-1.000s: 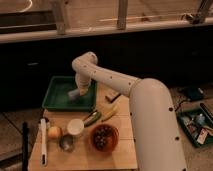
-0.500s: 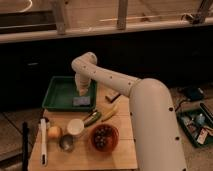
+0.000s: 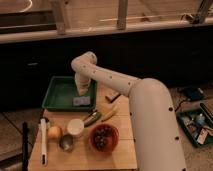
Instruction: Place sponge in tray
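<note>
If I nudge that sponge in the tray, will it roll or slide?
Probably slides, not rolls: the sponge lies flat on the tray floor. Likely light and soft, being a small thin pad. The gripper hangs just above it.

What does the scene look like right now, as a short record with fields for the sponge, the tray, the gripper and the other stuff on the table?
sponge: sponge, grey-blue, lying flat inside the tray, toward its front right
tray: tray, green, at the back left of the table
gripper: gripper over the tray, directly above the sponge; contact cannot be told
task status: sponge is in the tray
other items on table: red bowl, white cup, dark brown block
off the table: green bin at right
</note>
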